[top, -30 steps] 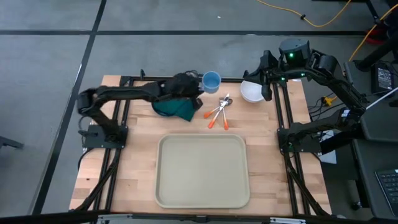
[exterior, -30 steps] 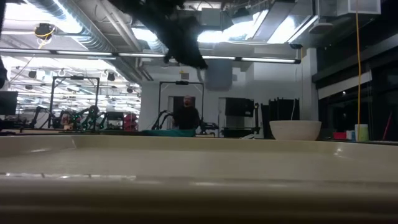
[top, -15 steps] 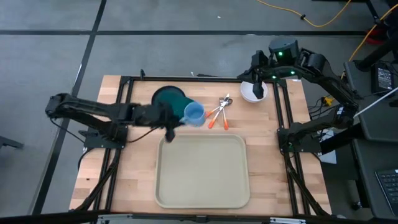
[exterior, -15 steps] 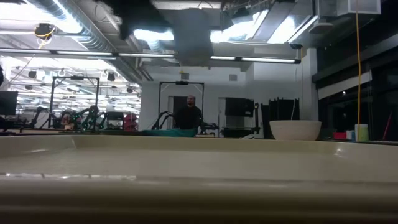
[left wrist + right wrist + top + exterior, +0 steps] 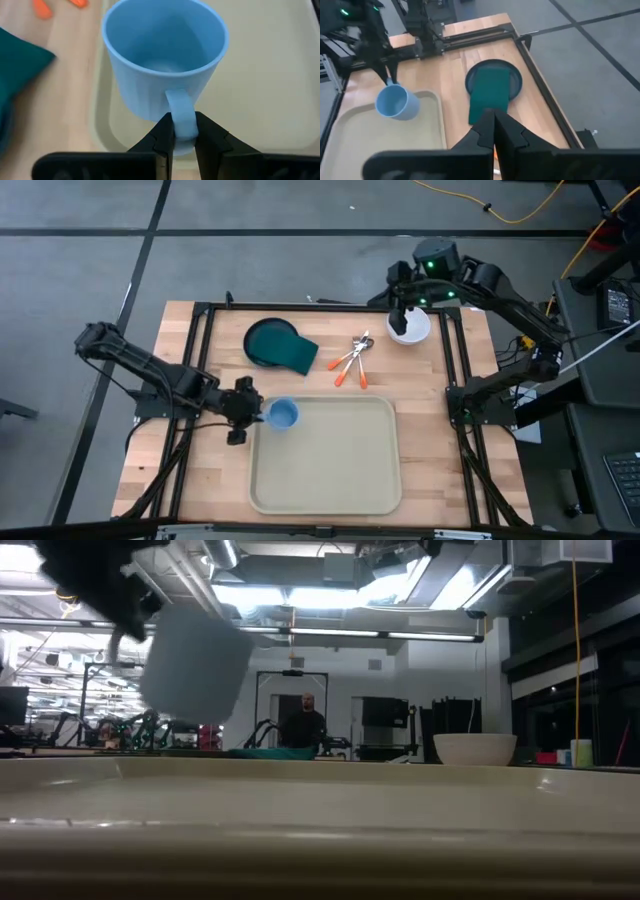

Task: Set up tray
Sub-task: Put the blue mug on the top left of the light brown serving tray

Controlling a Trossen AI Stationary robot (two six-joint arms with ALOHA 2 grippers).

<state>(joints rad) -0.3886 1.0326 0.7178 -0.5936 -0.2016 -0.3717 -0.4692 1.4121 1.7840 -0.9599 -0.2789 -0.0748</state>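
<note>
A light blue mug (image 5: 284, 414) hangs over the far left corner of the beige tray (image 5: 330, 470), with my left gripper (image 5: 258, 412) shut on it. The left wrist view shows the mug (image 5: 165, 65) from above with its mouth open, and the low view shows the mug (image 5: 195, 660) clear above the tray's rim (image 5: 320, 810). My right gripper (image 5: 401, 315) is shut on nothing, up in the air over the white bowl (image 5: 412, 330) at the far right. In its own view the right gripper (image 5: 494, 120) points toward the plate. My left gripper pinches the mug's handle (image 5: 181, 117) between its two fingers (image 5: 162, 137), at the handle's lower part. The fingers come from the table's left, slanting down. The mug is lifted clear of the tray and slightly tilted, its mouth upward.
A dark teal plate (image 5: 268, 340) at the far side carries a dark green napkin (image 5: 297, 356). Cutlery with orange handles (image 5: 350, 362) lies between plate and bowl. Black frame rails run along both table sides. A person stands in the room behind (image 5: 300, 725).
My left gripper has carried the mug from beside the plate at the far side toward the near edge and leftward, sinking a little, to the tray's far left corner. My right gripper has drifted a little toward the table's left, over the bowl.
</note>
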